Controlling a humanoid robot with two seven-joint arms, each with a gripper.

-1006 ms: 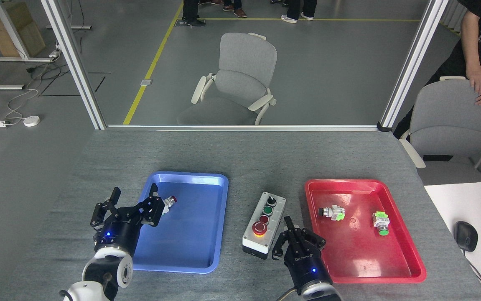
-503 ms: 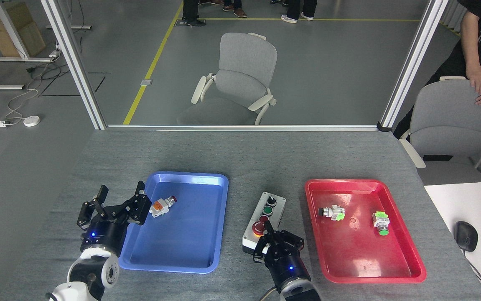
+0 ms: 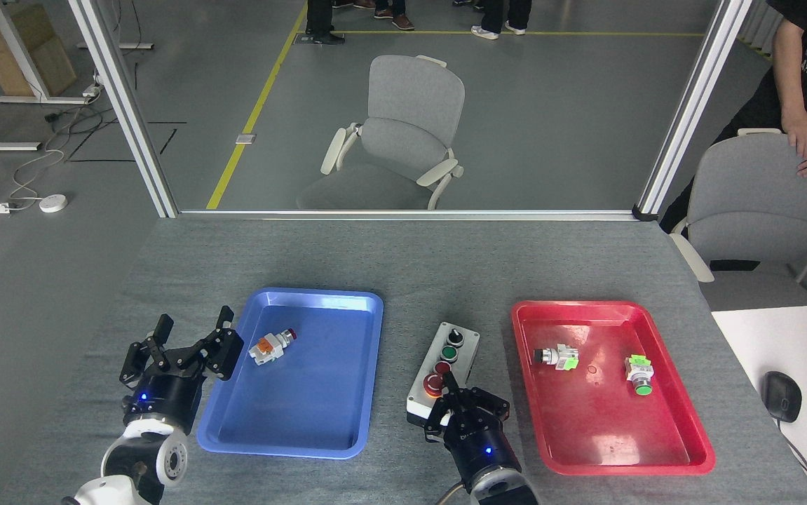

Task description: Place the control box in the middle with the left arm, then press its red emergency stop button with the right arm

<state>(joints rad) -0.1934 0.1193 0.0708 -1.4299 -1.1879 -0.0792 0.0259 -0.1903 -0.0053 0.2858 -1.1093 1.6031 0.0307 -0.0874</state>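
Control box: the control box (image 3: 443,373) lies on the bare grey surface (image 3: 403,266) between the blue tray (image 3: 298,438) and the red tray (image 3: 683,449), long axis pointing toward about 1 o'clock, so it looks already placed in the middle.
Controls: black knob at the far end, then green, small red, and the red emergency stop button (image 3: 434,384) at the near end.
Right gripper: the right gripper (image 3: 460,411) sits at the 6 o'clock end of the box, one claw tip reaching over the big red button.
Right jaws: drawn together into a narrow point, holding nothing; whether the tip actually touches the button cap is hard to say, since the claws cover part of it.
Left gripper: the left gripper (image 3: 182,344) hovers at the 9 o'clock edge of the blue tray, well apart from the box.
Left jaws: spread apart, empty.
Step in hand: judged as the press itself.
Handling: the box looks rigid and fairly light, with a hard smooth shell that could skid on the felt if pushed sideways; best gripped across its long flat sides, clear of the controls.
Button: a sprung mushroom cap, best pushed straight down on its centre.
Risk: an off-centre push may tip or slide the box.
Other items: a small orange switch (image 3: 271,345) lies in the blue tray.
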